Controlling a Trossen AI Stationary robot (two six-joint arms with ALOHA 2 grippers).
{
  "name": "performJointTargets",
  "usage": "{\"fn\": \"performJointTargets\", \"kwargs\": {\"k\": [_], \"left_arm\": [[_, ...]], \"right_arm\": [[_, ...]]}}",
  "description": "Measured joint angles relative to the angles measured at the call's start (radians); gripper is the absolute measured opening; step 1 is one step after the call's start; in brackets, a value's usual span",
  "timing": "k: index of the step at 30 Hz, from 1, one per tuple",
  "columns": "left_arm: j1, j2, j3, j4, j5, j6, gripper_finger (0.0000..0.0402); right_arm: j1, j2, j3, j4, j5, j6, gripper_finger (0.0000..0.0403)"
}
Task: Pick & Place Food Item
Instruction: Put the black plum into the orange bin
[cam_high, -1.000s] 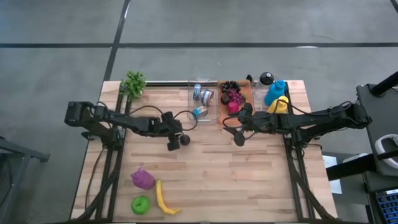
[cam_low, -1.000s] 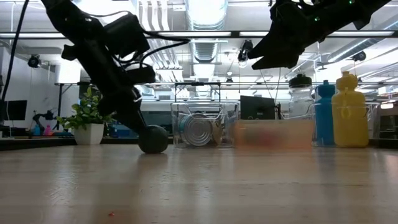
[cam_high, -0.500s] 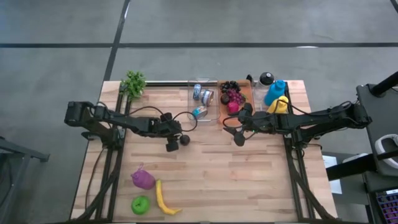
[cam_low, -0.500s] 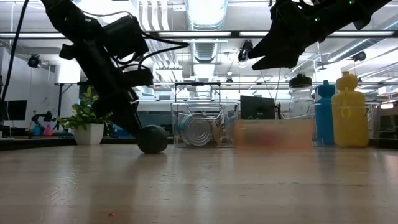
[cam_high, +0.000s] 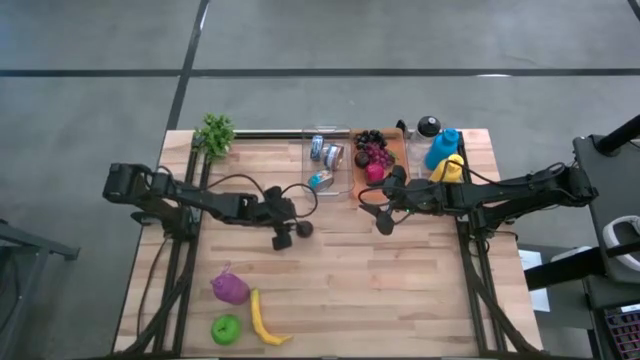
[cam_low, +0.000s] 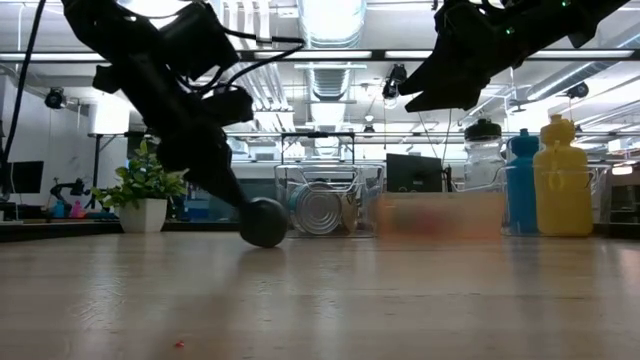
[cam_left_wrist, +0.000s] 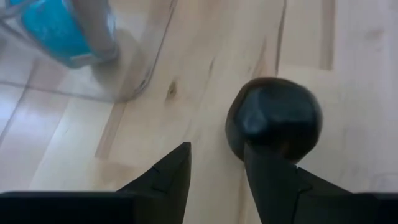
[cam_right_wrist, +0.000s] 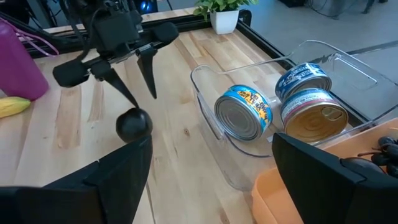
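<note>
A dark round fruit (cam_high: 303, 229) sits on the wooden table, near its middle. My left gripper (cam_high: 284, 238) is open right beside the fruit, on its left. In the left wrist view the fruit (cam_left_wrist: 277, 118) lies just past one fingertip, and the gap between the fingers holds nothing. My right gripper (cam_high: 383, 222) hangs open above the table, in front of the orange tray (cam_high: 394, 150), and touches nothing. That tray holds dark fruits and a red one. My left gripper meets the dark fruit with one finger (cam_right_wrist: 118, 93) only, slanting down from the table's left onto the fruit's upper left side (cam_right_wrist: 129, 115). The other finger (cam_right_wrist: 149, 78) stands free in the air. The fruit rests on the table.
A clear bin (cam_high: 327, 160) with cans stands at the far edge beside the orange tray. Bottles (cam_high: 444, 150) stand to the tray's right, and a plant (cam_high: 215, 133) is at the far left. A purple item (cam_high: 230, 288), a banana (cam_high: 262, 320) and a green apple (cam_high: 227, 328) lie near left.
My left gripper has moved a little toward the table's right and near edge and now slants flatter. The dark fruit has rolled a short way toward the right in front of the finger. The right arm has kept still.
</note>
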Motion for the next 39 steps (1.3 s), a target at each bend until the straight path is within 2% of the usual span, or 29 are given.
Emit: {"fn": "performJointTargets", "kwargs": {"k": [7, 15, 30, 39], "left_arm": [[-0.020, 0.015, 0.000, 0.106, 0.000, -0.006, 0.0152], [-0.040, 0.119, 0.013, 0.223, 0.000, -0.003, 0.0150], [-0.044, 0.335, 0.225, 0.228, 0.030, 0.057, 0.0151], [-0.045, 0.361, 0.319, 0.216, 0.030, 0.105, 0.0150]], "right_arm": [[0.000, 0.000, 0.000, 0.000, 0.000, 0.018, 0.0332], [0.000, 0.000, 0.000, 0.000, 0.000, 0.025, 0.0347], [0.000, 0.000, 0.000, 0.004, 0.000, 0.022, 0.0333], [0.000, 0.000, 0.000, 0.004, 0.000, 0.021, 0.0334]]}}
